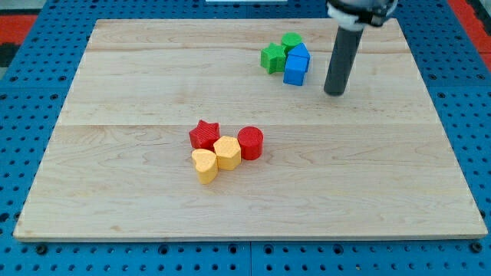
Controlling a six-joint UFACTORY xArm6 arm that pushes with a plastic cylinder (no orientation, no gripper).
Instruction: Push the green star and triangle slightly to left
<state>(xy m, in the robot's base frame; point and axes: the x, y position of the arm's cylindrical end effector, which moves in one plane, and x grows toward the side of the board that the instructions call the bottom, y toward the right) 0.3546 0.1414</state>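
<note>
Nearest the view's bottom: yellow heart block point(204, 165), touching a yellow hexagonal block point(228, 152) on its upper right. Behind these: red star block point(204, 134) and red cylinder block point(251, 142), all four in one tight cluster on the wooden board point(115, 184).

Farther back, toward the view's top: green star block point(272, 58), a second green block point(291, 41) of unclear shape, and two blue blocks point(296, 68) point(300, 53), packed together.

Just right of that group, apart from it: my tip point(334, 93), the lower end of a dark rod. No pincer fitted; nothing is held.
</note>
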